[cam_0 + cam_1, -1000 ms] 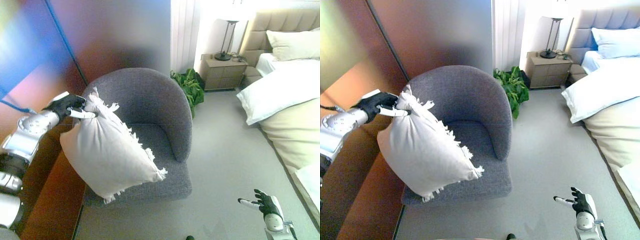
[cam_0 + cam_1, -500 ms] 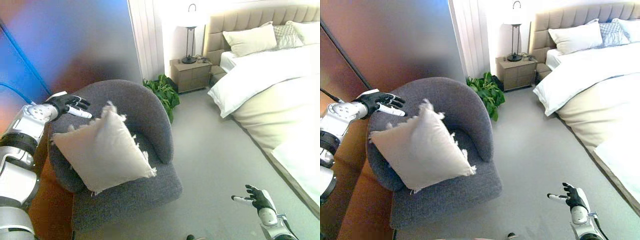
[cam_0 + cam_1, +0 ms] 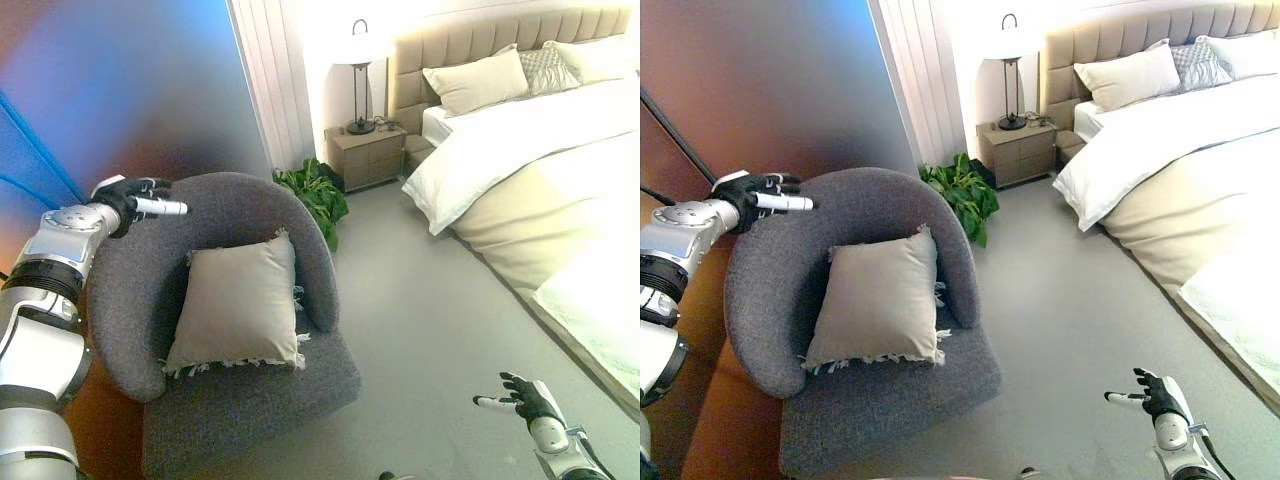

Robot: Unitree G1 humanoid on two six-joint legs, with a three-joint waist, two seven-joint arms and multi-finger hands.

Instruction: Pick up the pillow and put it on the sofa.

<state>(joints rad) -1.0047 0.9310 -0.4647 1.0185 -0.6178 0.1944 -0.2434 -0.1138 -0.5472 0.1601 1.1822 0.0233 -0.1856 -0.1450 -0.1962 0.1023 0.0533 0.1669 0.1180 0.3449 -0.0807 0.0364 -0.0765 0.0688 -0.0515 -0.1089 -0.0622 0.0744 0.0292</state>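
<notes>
A beige fringed pillow [image 3: 238,303] leans against the backrest of a round grey armchair [image 3: 240,395], resting on its seat. My left hand [image 3: 130,200] is open and empty, held above the chair's left back rim, apart from the pillow. My right hand [image 3: 522,397] is open and empty, low over the grey floor at the lower right. The same scene shows in the right eye view, with the pillow [image 3: 880,300] on the armchair [image 3: 890,385].
A bed with white bedding [image 3: 530,170] fills the right side. A nightstand [image 3: 368,155] with a lamp [image 3: 356,70] stands at the back, a green plant [image 3: 312,195] beside the chair. A brown wall [image 3: 770,90] is at the left.
My left hand has let go of the pillow, which has dropped onto the armchair seat and leans on the backrest. The camera view has shifted; my right hand stays low.
</notes>
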